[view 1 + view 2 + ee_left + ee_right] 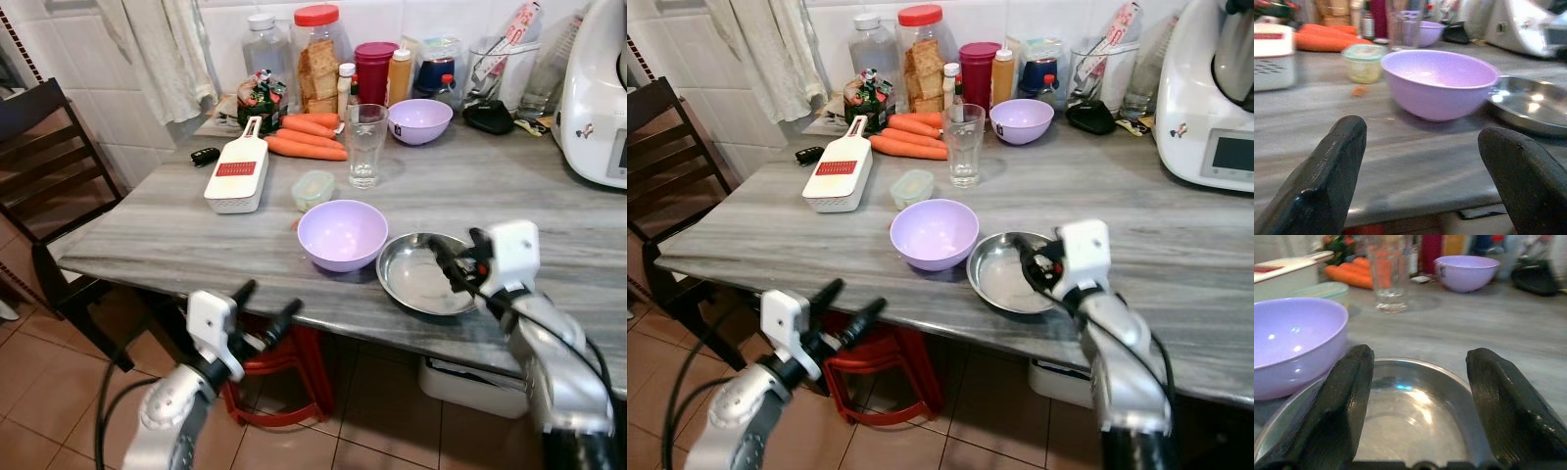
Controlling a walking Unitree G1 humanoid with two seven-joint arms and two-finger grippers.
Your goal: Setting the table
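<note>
A lilac bowl (342, 233) sits near the front edge of the grey table (147, 235), with a shallow steel plate (421, 279) touching its right side. Over the plate's right part my right gripper (443, 259) is open; the plate (1410, 416) lies between and below its fingers (1347, 391). Above the table's front edge, left of the bowl, my left gripper (270, 297) is open and holds nothing. It faces the bowl (1440, 83). Farther back are a clear glass (365, 145) and a second lilac bowl (419, 120).
A white slicer (238, 174), a small green-lidded tub (313, 189) and carrots (306, 137) lie left of the glass. Jars line the back wall, with a white appliance (598, 98) at the right. A dark chair (39, 166) stands left, a red stool (284, 382) under the table.
</note>
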